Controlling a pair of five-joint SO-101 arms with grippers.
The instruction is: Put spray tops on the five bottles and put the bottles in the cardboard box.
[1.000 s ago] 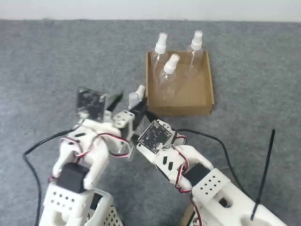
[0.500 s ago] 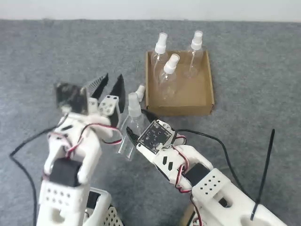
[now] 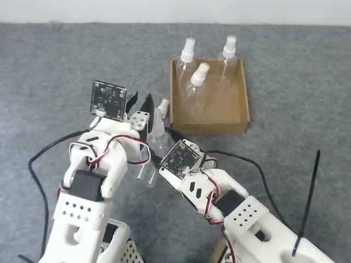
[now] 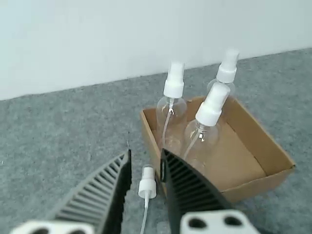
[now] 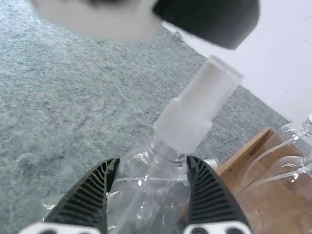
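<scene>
Grey carpeted worktop [image 3: 55,66] all round, and on it the open brown cardboard box [image 3: 208,127] with three clear plastic bottles [image 3: 194,93] standing upright inside, white spray tops on. Right tool [image 5: 150,168] is clenched on a fourth clear capped bottle [image 5: 141,209], tilted, just short of the box. Left tool [image 4: 145,161] hangs over it, jaws partly closed, with a small white spray top [image 4: 147,181] beyond them beside the box wall.

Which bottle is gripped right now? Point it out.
The bottle between the right gripper's fingers, just outside the cardboard box; the other three stand free inside it.
</scene>
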